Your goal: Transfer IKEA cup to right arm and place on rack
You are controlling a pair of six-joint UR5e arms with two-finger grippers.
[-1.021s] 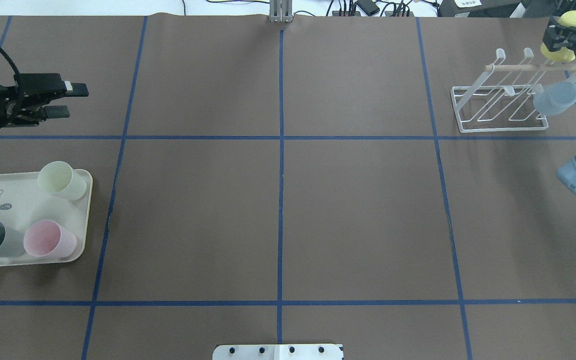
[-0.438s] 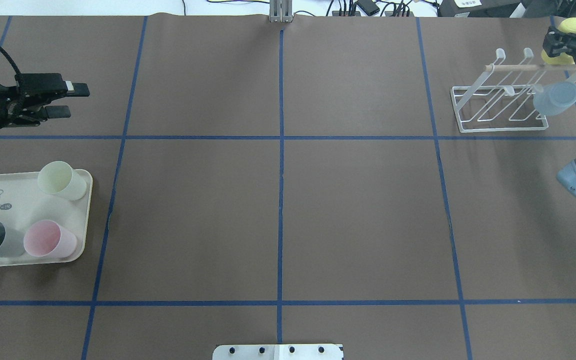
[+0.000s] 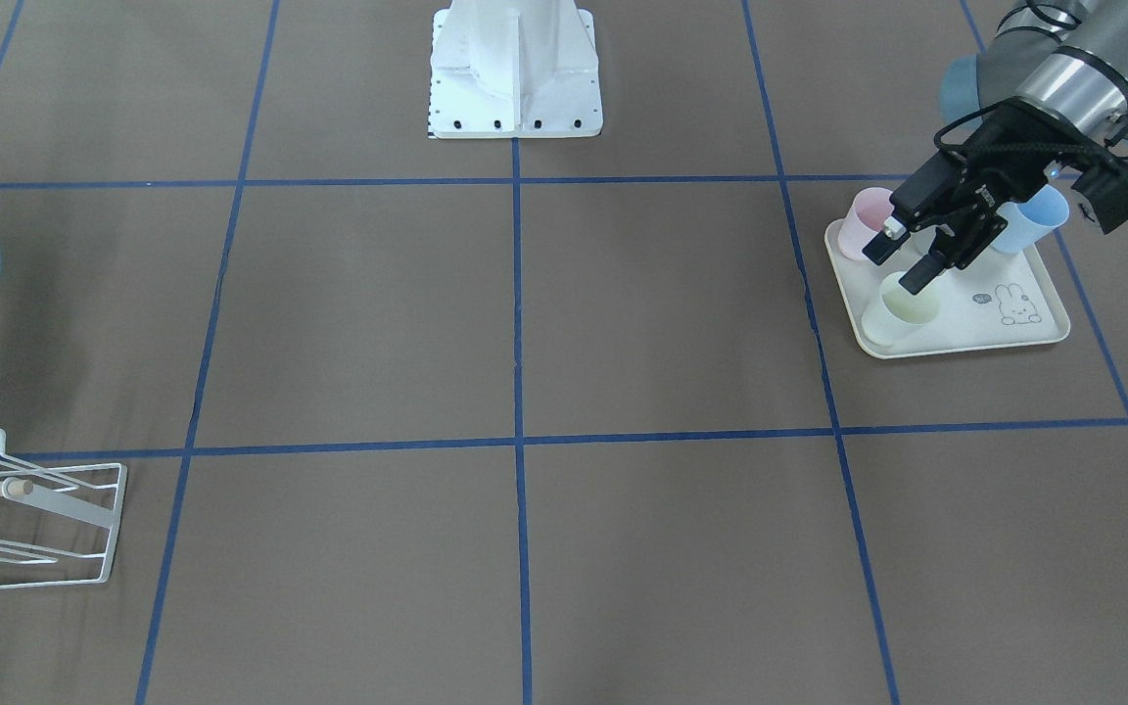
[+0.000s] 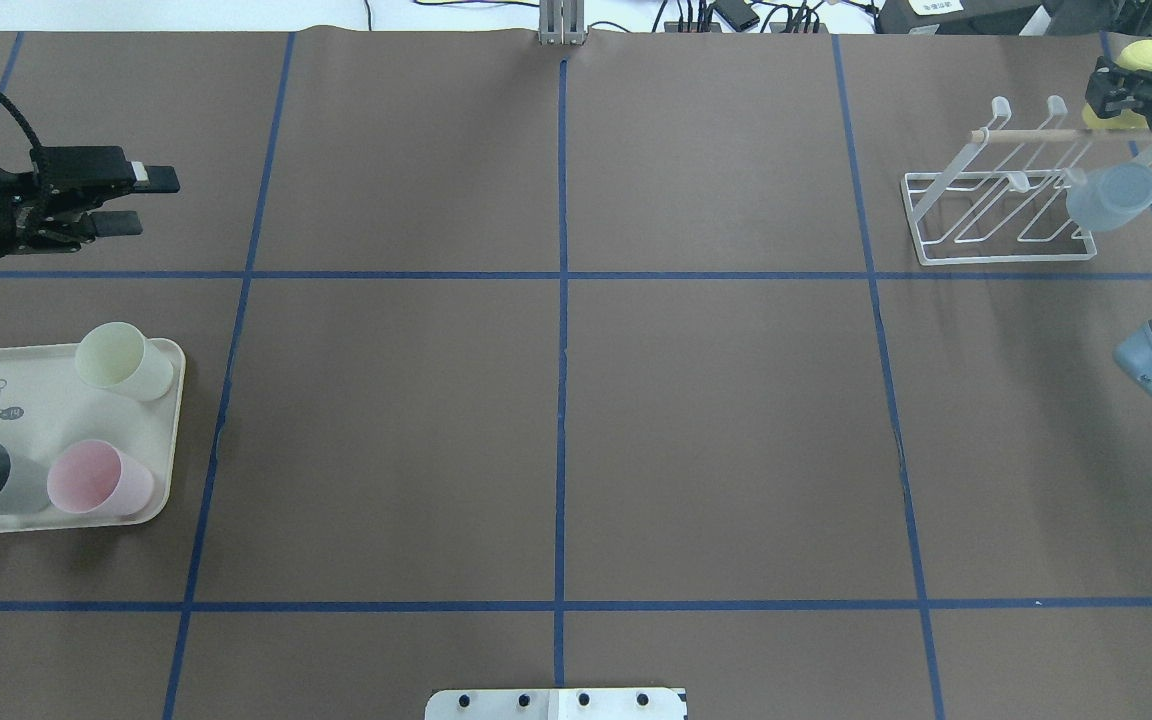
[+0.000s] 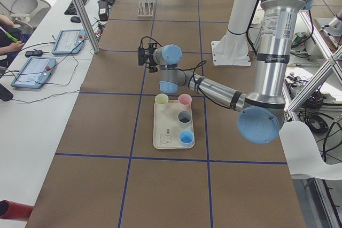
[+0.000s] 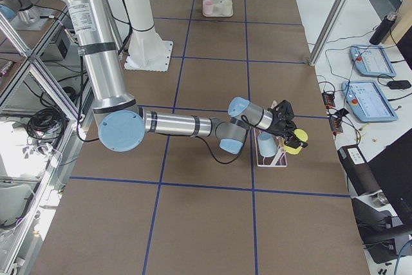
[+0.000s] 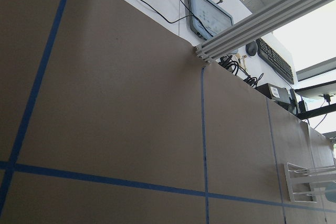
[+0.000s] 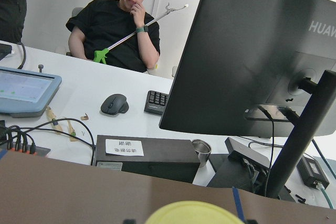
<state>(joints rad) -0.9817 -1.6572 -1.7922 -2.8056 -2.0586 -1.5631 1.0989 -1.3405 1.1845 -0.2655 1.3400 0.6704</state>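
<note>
Yellow cup [image 4: 1151, 55] clamped in right gripper [image 4: 1121, 90] at rack [image 4: 1026, 134], blue cup [image 4: 1113, 197] hung alongside, left gripper [image 4: 141, 202] spread, empty

Overhead looking down from behind robot [image 3: 515, 69], front camera facing it steeply, both sharing rabbit-print tray [image 4: 31, 405] and wire rack [image 4: 998, 205]; side cameras looking along table [image 4: 716, 430].

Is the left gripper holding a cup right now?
No, the left gripper stands open and empty, with nothing clamped in it.
</note>
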